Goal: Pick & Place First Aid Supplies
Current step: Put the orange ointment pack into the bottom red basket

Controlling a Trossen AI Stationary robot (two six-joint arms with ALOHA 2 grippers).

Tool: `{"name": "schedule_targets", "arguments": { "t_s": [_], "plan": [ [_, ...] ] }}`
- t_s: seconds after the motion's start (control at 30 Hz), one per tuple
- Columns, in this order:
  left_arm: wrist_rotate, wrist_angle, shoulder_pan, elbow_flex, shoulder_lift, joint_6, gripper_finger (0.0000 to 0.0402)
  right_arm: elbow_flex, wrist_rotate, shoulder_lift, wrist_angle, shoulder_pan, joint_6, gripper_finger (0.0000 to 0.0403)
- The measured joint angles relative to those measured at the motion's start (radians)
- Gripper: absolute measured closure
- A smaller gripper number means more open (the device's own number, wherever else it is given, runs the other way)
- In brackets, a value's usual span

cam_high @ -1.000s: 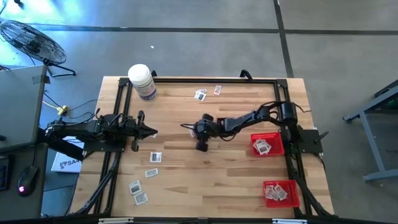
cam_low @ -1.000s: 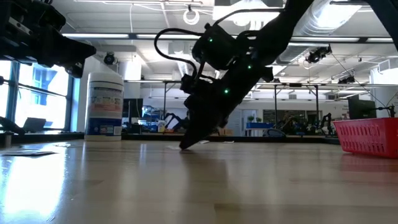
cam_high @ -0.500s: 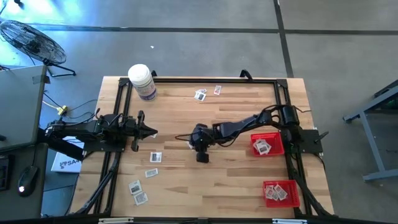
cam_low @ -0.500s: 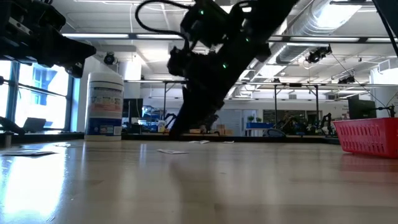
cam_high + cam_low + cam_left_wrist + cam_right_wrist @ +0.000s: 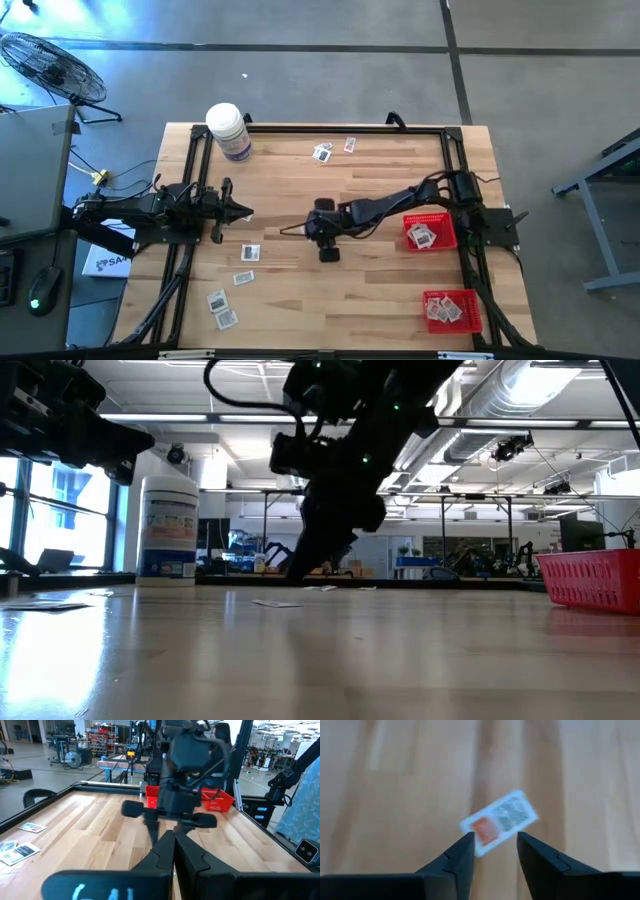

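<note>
One first aid packet (image 5: 499, 822), white with a reddish patch, lies flat on the wooden table; the low view shows it too (image 5: 275, 602). My right gripper (image 5: 494, 840) hangs open just above it near the table's middle (image 5: 290, 230), slanting down, a fingertip on either side of the packet's near corner, not touching it. More packets lie at the far side (image 5: 322, 152) and at the near left (image 5: 243, 278). My left gripper (image 5: 240, 211) waits shut at the table's left, pointing level.
Two red mesh baskets with packets inside stand at the right (image 5: 430, 232) and the near right (image 5: 452, 310). A large white bottle (image 5: 228, 130) stands at the far left corner. A black frame rail (image 5: 300, 128) runs around the table.
My right gripper has lifted its fingertips off the table and moved toward the near edge, rolling a little. The packet beneath it stays flat on the table.
</note>
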State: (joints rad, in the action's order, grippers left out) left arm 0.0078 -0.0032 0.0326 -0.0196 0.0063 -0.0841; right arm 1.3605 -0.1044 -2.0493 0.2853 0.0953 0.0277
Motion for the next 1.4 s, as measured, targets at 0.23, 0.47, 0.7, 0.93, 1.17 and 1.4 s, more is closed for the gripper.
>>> {"name": "schedule_targets", "arguments": {
  "t_s": [0.23, 0.47, 0.7, 0.93, 1.17, 1.4],
  "plan": [
    [0.000, 0.000, 0.000, 0.000, 0.000, 0.000, 0.0401, -0.001, 0.012, -0.045, -0.005, -0.012, -0.080, 0.0245],
    [0.000, 0.000, 0.000, 0.000, 0.000, 0.000, 0.0401, -0.001, 0.055, -0.049, -0.013, -0.010, -0.079, 0.0251],
    [0.001, 0.008, 0.000, 0.000, 0.000, 0.000, 0.0401, 0.004, 0.060, -0.077, -0.011, -0.018, -0.080, 0.0274],
    [0.001, 0.065, 0.000, 0.000, 0.000, -0.008, 0.0401, 0.010, 0.042, -0.142, -0.020, -0.029, -0.134, 0.0335],
    [-0.135, 0.105, 0.000, 0.000, 0.000, -0.018, 0.0401, 0.004, 0.006, -0.130, -0.025, -0.030, -0.160, 0.0398],
    [-0.364, 0.127, 0.000, 0.000, 0.000, -0.033, 0.0401, -0.002, 0.003, -0.073, -0.006, -0.024, -0.214, 0.0399]
  ]
}}
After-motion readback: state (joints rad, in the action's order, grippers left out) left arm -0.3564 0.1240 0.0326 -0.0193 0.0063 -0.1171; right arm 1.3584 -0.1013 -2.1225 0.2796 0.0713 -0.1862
